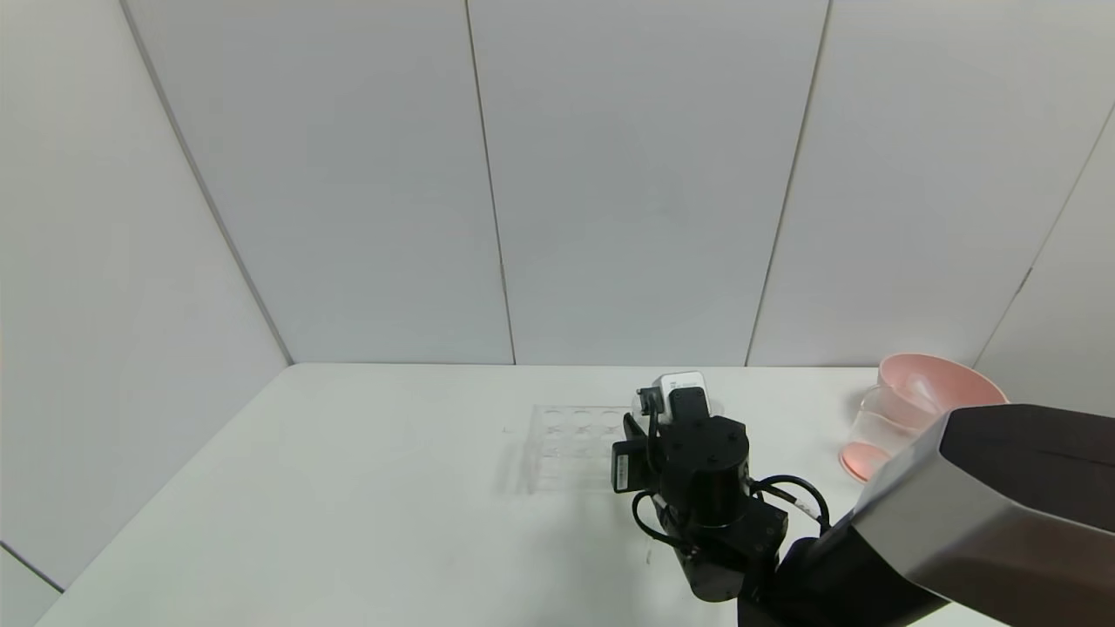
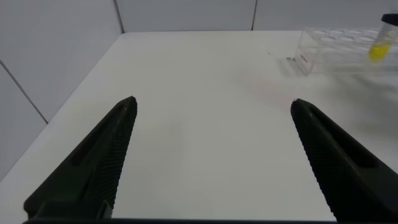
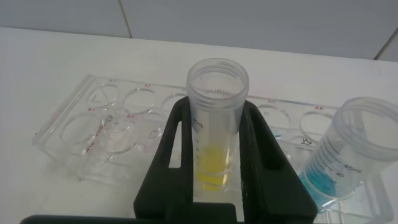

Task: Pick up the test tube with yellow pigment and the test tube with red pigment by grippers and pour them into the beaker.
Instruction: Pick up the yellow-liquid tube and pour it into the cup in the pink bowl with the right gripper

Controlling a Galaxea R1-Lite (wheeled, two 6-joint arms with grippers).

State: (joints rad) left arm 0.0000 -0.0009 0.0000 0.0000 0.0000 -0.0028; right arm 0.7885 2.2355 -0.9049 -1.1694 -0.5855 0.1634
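Observation:
The test tube with yellow pigment [image 3: 216,155] stands upright at the clear tube rack [image 3: 99,124], and its lower end is hidden. My right gripper [image 3: 217,107] is shut on it, one black finger on each side. In the head view the right wrist [image 1: 697,453] sits over the rack's right end [image 1: 566,435] and hides the tube. The yellow liquid [image 2: 378,51] also shows far off in the left wrist view. The beaker [image 1: 881,425] stands at the far right. The test tube with red pigment is out of view. My left gripper [image 2: 214,101] is open and empty above bare table.
A tube with blue liquid [image 3: 348,158] stands in the rack right beside the yellow one. A pink bowl [image 1: 945,383] stands just behind the beaker near the back wall. The white table [image 1: 348,488] spreads to the left of the rack.

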